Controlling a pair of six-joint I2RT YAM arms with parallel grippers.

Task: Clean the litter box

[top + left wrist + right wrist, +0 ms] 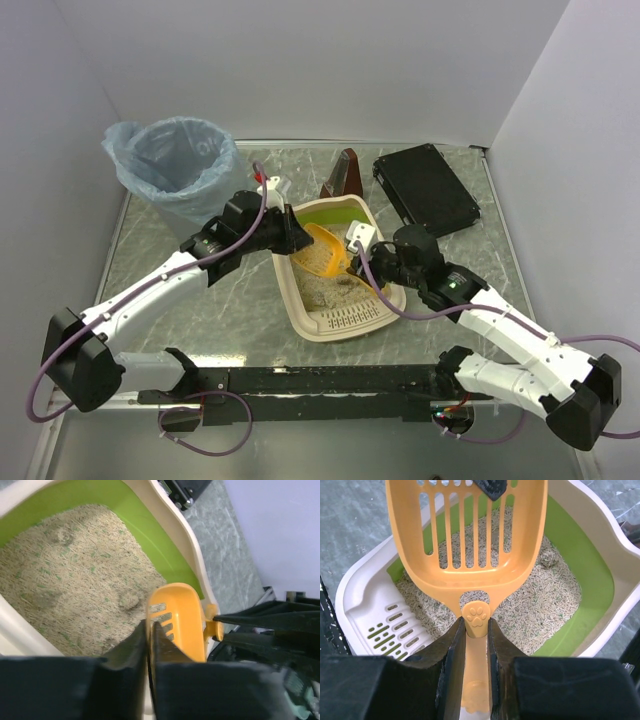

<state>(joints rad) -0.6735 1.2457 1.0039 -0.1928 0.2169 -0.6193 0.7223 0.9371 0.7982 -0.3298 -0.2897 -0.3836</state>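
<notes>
The cream litter box with a green inner wall and sandy litter lies mid-table. An orange slotted scoop hangs tilted over the litter, and its bowl looks empty. My right gripper is shut on the scoop's paw-print handle. My left gripper is shut on the front edge of the scoop's bowl. Its fingertip shows at the top of the right wrist view. The slotted ledge is at the box's near end.
A round bin lined with a blue bag stands at the back left, close to the left arm. A flat black case lies at the back right. A dark brown upright object stands just behind the litter box.
</notes>
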